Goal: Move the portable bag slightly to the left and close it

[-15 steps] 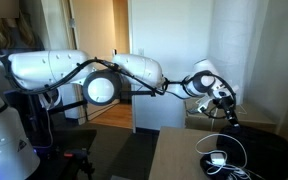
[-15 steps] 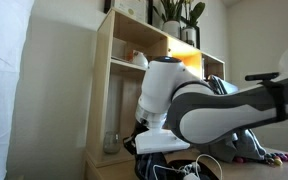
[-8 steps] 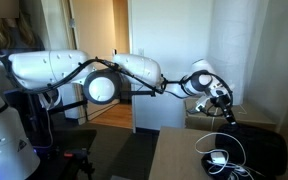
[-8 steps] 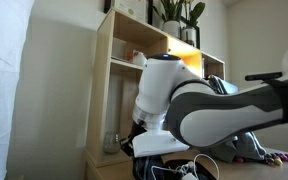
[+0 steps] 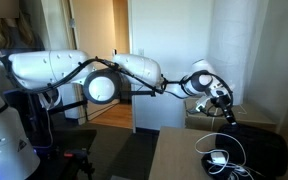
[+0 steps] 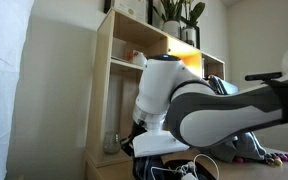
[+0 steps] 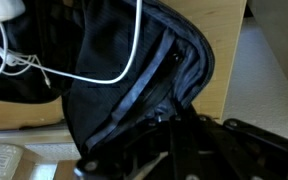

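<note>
Compared with one second ago, the gripper [image 5: 227, 112] has gone a little back toward the robot's base; in the last half second hardly anything moved. The portable bag lies open on the wooden table [image 5: 174, 155], at the far end of it, directly under the wrist. In the wrist view the bag [image 7: 114, 90] fills most of the picture and its zip edge [image 7: 169, 70] stands apart, so it is not closed yet. A white cord [image 7: 136, 45] runs across the black fabric, and more coils [image 5: 222, 158] lie just beside it in an exterior view. The gripper's body shows only as a dark shape at the bottom of the wrist view, and the jaws are nearly closed. The bag looks soft, light and limp, so pushing on its middle would probably only wrinkle it. The seamed rim near the rounded corner seems the firmest place to pinch for dragging. The cord may catch or be pulled along.
</note>
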Available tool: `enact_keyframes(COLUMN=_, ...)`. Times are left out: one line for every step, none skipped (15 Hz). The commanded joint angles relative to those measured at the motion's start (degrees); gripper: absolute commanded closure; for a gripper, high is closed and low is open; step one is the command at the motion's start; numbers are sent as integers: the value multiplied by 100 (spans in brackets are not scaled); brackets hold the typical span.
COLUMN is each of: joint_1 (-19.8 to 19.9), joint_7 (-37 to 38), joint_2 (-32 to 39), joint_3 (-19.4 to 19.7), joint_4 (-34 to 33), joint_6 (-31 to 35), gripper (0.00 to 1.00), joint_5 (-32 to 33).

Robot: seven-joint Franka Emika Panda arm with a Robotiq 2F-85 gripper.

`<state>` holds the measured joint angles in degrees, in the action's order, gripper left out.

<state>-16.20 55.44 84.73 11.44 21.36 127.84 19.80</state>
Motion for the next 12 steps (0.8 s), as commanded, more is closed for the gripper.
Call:
enact_keyframes(joint_1=8, joint_7=13, joint_2=0, joint_3=206, joint_4=-149, joint_6=-24, gripper=99, joint_5=-135)
enact_keyframes(joint_1=11, joint_7=26, joint_2=-91, joint_3=222, joint_4=-22, joint_6=52, gripper=99, joint_5=-142)
enact_keyframes(joint_1=26, joint_7=53, joint_2=-105, joint_3=244, joint_4=-33, joint_6=44, gripper=99, joint_5=-148)
enact_keyframes(joint_1=56, joint_7=28, joint_2=-123, joint_3=244, joint_4=-39, joint_6=56, gripper=99, joint_5=-172)
enact_keyframes(joint_1=79, joint_7=71, joint_2=-140, joint_3=270, joint_4=-43, joint_6=58, gripper=99, joint_5=-183)
enact_keyframes(joint_1=111, joint_7=75, joint_2=-162, joint_3=269, joint_4=-45, joint_6=59, gripper=99, joint_5=-208)
enact_keyframes(joint_1=142, joint_7=75, joint_2=-187, joint_3=280, joint_4=-47, joint_6=55, gripper=99, joint_5=-224)
enact_keyframes(joint_1=180, joint_7=81, joint_2=-212, joint_3=276, joint_4=-48, joint_6=69, gripper=99, joint_5=-250)
enact_keyframes(joint_1=220, joint_7=86, joint_2=-236, joint_3=278, joint_4=-52, joint_6=80, gripper=99, joint_5=-265)
enact_keyframes(joint_1=254, joint_7=81, joint_2=-249, joint_3=262, joint_4=-56, joint_6=107, gripper=99, joint_5=-292)
enact_keyframes(joint_1=289, joint_7=73, joint_2=-271, joint_3=262, joint_4=-58, joint_6=125, gripper=99, joint_5=-310)
enact_keyframes(joint_1=317, joint_7=31, joint_2=-272, joint_3=251, joint_4=-63, joint_6=166, gripper=99, joint_5=-330)
